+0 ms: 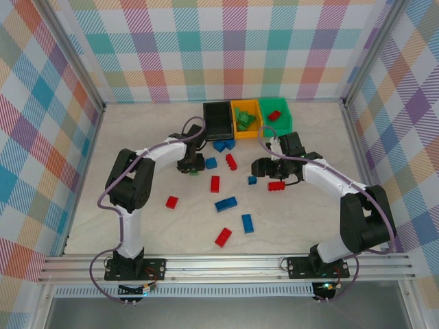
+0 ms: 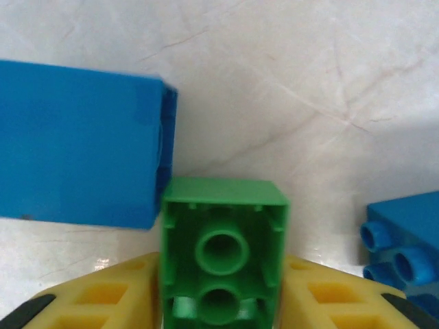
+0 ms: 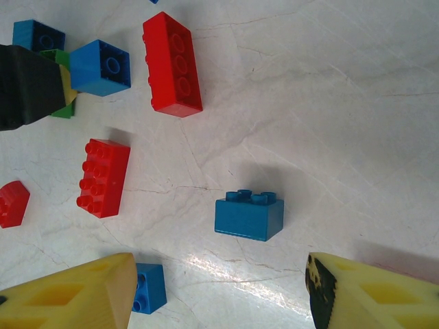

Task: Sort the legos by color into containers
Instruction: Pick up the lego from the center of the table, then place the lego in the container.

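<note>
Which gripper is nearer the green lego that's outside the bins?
Left. The left gripper pinches the green lego between its fingers; the right gripper hovers open, well to its right.

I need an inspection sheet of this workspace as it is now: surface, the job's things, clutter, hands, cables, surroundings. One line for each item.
Surface: pale marbled tabletop.
Job's things: black bin; yellow bin with green bricks inside; green bin with one red brick inside; loose bricks, red and blue, scattered on the tabletop.
Clutter: nothing seen.
Hands: left hand closed on a green brick; right hand open above the tabletop, a blue brick ahead of it.
Cables: a purple cable runs along each arm; no snag seen.
Surroundings: checked cloth walls; metal rail at the near edge.
</note>
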`<action>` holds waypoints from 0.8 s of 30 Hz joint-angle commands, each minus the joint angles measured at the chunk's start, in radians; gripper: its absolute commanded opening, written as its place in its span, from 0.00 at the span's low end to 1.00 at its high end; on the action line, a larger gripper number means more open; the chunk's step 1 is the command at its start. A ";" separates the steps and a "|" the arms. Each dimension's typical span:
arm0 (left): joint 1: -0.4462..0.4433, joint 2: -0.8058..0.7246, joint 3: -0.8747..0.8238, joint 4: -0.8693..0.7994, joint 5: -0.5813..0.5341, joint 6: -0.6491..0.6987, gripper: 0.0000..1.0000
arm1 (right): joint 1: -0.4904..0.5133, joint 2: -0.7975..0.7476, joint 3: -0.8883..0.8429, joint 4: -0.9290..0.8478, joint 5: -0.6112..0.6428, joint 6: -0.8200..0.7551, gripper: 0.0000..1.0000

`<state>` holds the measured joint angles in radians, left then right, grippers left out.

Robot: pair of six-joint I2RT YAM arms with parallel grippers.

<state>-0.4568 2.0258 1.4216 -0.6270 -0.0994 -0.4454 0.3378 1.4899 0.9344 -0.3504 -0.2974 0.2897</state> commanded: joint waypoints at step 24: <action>-0.137 0.307 0.882 -0.050 0.106 0.005 0.32 | 0.006 -0.071 -0.135 0.033 -0.075 0.060 0.67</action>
<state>-0.5934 2.2425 2.2093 -0.6926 0.0025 -0.4149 0.3378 1.4685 0.8108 -0.3149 -0.3363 0.3302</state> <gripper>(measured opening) 0.315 0.669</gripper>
